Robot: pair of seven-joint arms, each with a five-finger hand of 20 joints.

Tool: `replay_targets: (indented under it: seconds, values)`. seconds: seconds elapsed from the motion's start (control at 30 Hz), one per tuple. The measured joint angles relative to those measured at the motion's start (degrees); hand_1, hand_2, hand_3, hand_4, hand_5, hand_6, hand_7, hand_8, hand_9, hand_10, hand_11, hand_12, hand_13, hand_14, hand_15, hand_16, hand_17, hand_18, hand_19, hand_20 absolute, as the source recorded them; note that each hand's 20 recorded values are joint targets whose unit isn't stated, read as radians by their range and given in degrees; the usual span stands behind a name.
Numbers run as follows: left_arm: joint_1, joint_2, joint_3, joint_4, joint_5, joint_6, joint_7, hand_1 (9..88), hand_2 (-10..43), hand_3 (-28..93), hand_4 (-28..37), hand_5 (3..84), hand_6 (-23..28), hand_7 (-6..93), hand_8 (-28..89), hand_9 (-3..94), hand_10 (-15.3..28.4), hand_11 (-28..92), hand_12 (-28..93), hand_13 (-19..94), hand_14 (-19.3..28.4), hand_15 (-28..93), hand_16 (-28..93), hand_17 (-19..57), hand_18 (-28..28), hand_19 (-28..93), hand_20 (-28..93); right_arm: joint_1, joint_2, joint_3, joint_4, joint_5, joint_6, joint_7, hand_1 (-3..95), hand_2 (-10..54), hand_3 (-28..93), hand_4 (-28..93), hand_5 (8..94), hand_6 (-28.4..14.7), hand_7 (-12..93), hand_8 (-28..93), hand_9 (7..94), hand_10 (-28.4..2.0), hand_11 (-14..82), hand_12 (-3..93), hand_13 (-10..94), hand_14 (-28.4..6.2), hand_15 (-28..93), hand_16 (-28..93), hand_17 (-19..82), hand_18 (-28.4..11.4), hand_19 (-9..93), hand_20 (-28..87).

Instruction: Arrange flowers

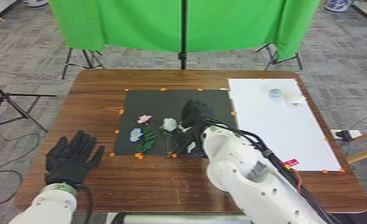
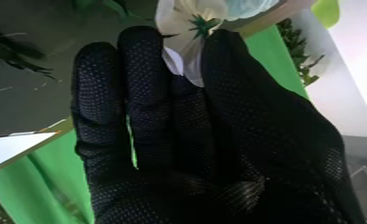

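white petals around a small green star mark the white flower (image 2: 186, 47), which sits right up by the black glove of the right hand (image 2: 250, 140); a pale blue bloom (image 2: 251, 7) shows just beside it. the hand itself is over the dark mat (image 1: 158, 101), but i can't tell from here whether it grips the flower or is only next to it.

i'd take the hold low, under the green star, so the petals don't crease, then lift slowly and straight, since a leaf or stem could well snag a neighbour. the pink flower (image 1: 144, 119) and the blue flower (image 1: 136, 134) lie close by on the mat, so a sideways drag would likely shift them.

farther out, the white sheet (image 1: 270, 132) lies to the right, while the left hand (image 1: 67, 162) hovers over the wooden table (image 1: 144, 192).
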Motion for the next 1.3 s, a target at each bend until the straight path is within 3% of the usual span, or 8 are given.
replay_targets:
  seconds: [0.17, 0.33, 0.53, 0.7, 0.9, 1.07, 1.17, 1.3]
  values:
    - [0.05, 0.54, 0.06, 0.00, -0.93, -0.16, 0.45, 32.5, 15.0, 75, -28.3, 49.5, 7.4, 31.5, -15, 44.7, 14.7, 38, 12, 37, 15.0, 57, -7, -2.9, 15.7, 45, 19, -0.34, -0.01, 0.60, -0.42, 0.36, -1.79, 0.25, 56.2, -8.6, 67, -24, 68.0, -4.7, 22, 9, 72.4, -15.5, 16.5, 28.3, 65, -11.6, 54, 38, 36, -23.5, 81, 41]
    - [0.03, 0.52, 0.03, 0.02, -0.42, -0.19, -0.11, 32.4, 15.0, 75, -28.3, 49.5, 7.4, 31.5, -15, 44.8, 14.8, 38, 12, 37, 15.2, 57, -7, -2.8, 15.6, 45, 19, -0.72, 0.00, 1.10, -1.05, 1.64, -2.44, 0.71, 48.4, -7.0, 70, -24, 64.9, -5.1, 17, 4, 69.8, -17.2, 19.6, 20.7, 65, -13.6, 62, 30, 36, -24.2, 84, 42]
    - [0.06, 0.29, -0.11, 0.04, 0.20, -0.19, -0.62, 32.4, 14.9, 75, -28.3, 49.6, 7.4, 31.4, -15, 45.1, 15.0, 37, 12, 37, 15.4, 57, -7, -2.9, 15.8, 46, 19, -1.05, 0.11, 1.18, -1.57, 2.34, -2.34, 1.31, 44.6, -5.2, 72, -23, 64.1, -5.3, 17, -7, 68.4, -18.0, 19.2, 20.2, 64, -14.4, 62, 29, 36, -24.5, 84, 42]
    - [0.21, 0.15, -0.15, 0.03, 0.22, -0.47, -0.58, 32.4, 14.8, 75, -28.3, 49.8, 7.5, 31.0, -14, 45.3, 15.0, 37, 13, 37, 15.6, 57, -7, -3.0, 15.8, 45, 19, -1.11, 0.55, 1.67, -2.25, 2.34, -1.50, 1.37, 43.3, -4.3, 72, -22, 63.3, -5.7, 17, -8, 66.7, -18.6, 18.3, 20.0, 62, -14.8, 59, 27, 34, -24.2, 81, 40]
    - [0.28, -0.25, 0.13, 0.31, 0.94, -1.67, -0.34, 32.2, 14.8, 75, -28.3, 49.2, 7.5, 30.2, -14, 45.0, 15.1, 36, 13, 37, 15.3, 56, -7, -3.1, 15.8, 45, 19, -2.49, 1.55, 9.71, -5.10, 2.51, 3.19, 1.20, 42.9, -5.7, 74, -23, 59.3, -5.6, 17, -9, 58.9, -19.2, 16.0, 19.4, 55, -15.8, 50, 23, 29, -22.7, 70, 32]
    - [0.00, -0.22, 0.90, 0.99, 2.42, -3.01, -0.03, 32.2, 14.8, 75, -28.3, 48.9, 7.5, 29.8, -14, 44.5, 15.0, 36, 13, 36, 15.2, 56, -7, -3.1, 15.6, 45, 19, -2.82, 6.27, 19.03, -4.91, -2.63, 11.16, 1.89, 41.6, -8.5, 77, -24, 47.2, -5.3, 12, -8, 41.4, -18.5, 7.3, 16.0, 31, -20.6, 36, 16, 17, -23.8, 58, 26]
    - [0.26, -0.22, 0.97, 1.22, 3.84, -3.61, -0.05, 32.2, 14.9, 75, -28.3, 48.7, 7.4, 29.8, -14, 44.2, 15.0, 36, 13, 36, 15.1, 56, -7, -3.2, 15.6, 45, 19, -2.62, 11.12, 23.75, -3.56, -9.73, 8.21, 2.70, 42.5, -9.3, 77, -25, 45.3, -5.1, 12, -8, 37.4, -18.4, 6.2, 15.1, 27, -20.8, 34, 15, 15, -23.4, 56, 23]
    - [0.63, -0.45, 0.92, 1.21, 3.96, -4.09, 0.15, 32.1, 15.0, 75, -28.3, 48.7, 7.4, 29.7, -14, 44.1, 15.0, 36, 13, 36, 15.1, 56, -7, -3.2, 15.5, 45, 19, -0.45, 17.49, 25.99, -0.33, -10.38, -6.22, 2.97, 47.3, -9.5, 78, -26, 45.1, -3.9, 13, -9, 37.0, -17.4, 6.1, 14.5, 27, -20.4, 33, 14, 15, -23.1, 56, 22]
